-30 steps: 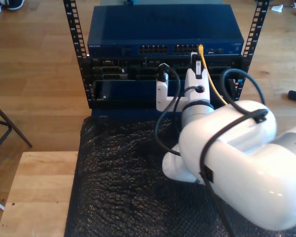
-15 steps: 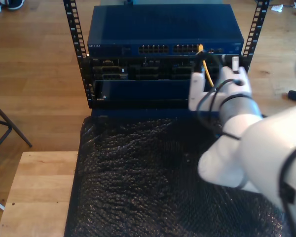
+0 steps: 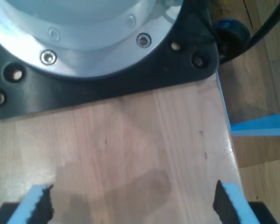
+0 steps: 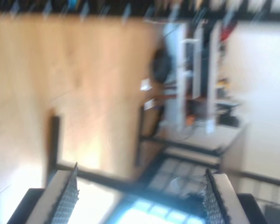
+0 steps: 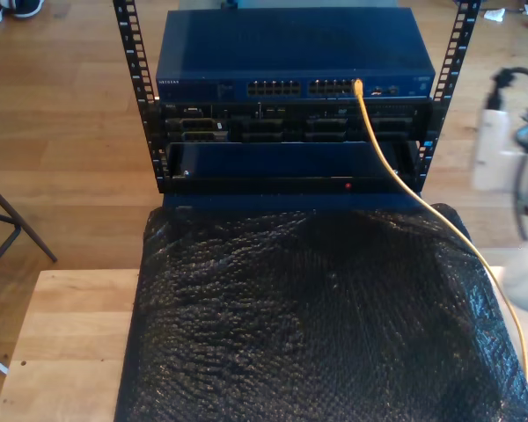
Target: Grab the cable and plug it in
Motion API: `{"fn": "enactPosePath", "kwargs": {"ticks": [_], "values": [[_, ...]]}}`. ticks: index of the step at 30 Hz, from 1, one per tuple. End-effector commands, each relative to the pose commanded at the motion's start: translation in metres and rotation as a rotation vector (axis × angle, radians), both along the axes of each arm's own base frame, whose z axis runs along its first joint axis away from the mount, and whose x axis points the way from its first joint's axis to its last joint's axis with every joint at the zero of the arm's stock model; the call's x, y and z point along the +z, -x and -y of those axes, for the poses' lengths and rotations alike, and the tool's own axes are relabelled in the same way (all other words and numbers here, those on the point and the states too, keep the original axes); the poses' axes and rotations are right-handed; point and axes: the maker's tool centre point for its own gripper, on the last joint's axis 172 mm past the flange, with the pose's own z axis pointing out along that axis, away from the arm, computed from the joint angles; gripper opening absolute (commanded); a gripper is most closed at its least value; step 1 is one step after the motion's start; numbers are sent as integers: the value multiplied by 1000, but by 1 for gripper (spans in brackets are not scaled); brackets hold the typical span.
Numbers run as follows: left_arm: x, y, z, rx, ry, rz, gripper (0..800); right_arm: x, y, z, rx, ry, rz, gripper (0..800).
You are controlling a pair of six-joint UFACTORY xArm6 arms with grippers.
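The yellow cable (image 5: 396, 176) has its plug in a port near the right end of the blue switch (image 5: 290, 53) in the exterior view. From there it runs down over the black mat toward that view's right edge. A blurred white arm (image 5: 510, 149) is at the exterior view's right edge, clear of the cable. My first gripper (image 3: 130, 205) is open over a bare wooden tabletop (image 3: 130, 140), with nothing between its pads (image 3: 37, 207). My second gripper (image 4: 140, 198) is open too, in a blurred picture of floor and distant furniture.
The switch sits in a black rack (image 5: 141, 79) behind a black bubble-wrap mat (image 5: 308, 316) on a wooden table (image 5: 70, 343). A round black and silver robot base (image 3: 98, 51) is bolted to the tabletop close to my first gripper. A dark stand leg (image 5: 18, 220) is at the exterior view's left.
The white arm has swung away from the switch's ports to the exterior view's right edge. The cable stays plugged in and its whole run over the mat now shows.
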Motion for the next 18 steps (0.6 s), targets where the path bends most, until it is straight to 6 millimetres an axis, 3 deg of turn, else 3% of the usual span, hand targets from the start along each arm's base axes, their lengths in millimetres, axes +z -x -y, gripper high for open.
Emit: {"fn": "enactPosePath", "kwargs": {"ticks": [2,8,10,18], "values": [[0,0,0,0,-2,0,800,-4,14,23,-19,14,-52,689],[0,0,0,0,-2,0,800,-29,59,68,-54,31,-244,756],[0,0,0,0,0,0,800,-36,78,80,-70,27,-312,794],[0,0,0,0,-2,0,800,-51,152,119,-172,-44,-504,798]]}}
